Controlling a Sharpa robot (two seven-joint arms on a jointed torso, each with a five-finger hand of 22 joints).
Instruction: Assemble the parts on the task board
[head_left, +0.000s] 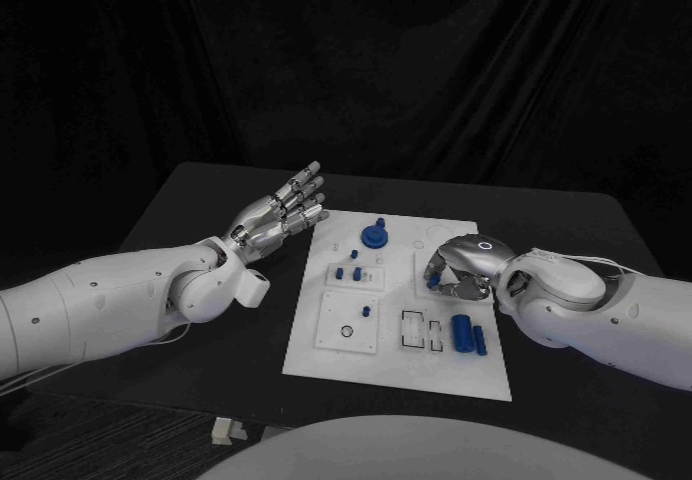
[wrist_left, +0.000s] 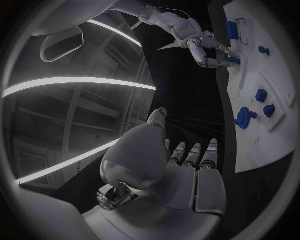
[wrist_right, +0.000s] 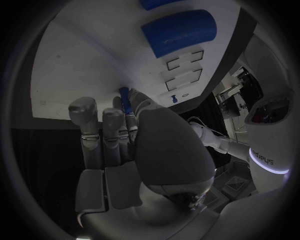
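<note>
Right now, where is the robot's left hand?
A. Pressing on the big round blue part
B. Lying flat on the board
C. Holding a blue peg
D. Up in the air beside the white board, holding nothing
D. The left hand is raised beside the task board, fingers spread, nothing in it.

No text, label or number can be read anywhere.

one white task board lies on the surface. on it, the blue parts that can be counted: one round part with a knob near the far edge, two long cylinders side by side near the right edge, and about four small pegs in the middle; some are too small to tell.
</note>
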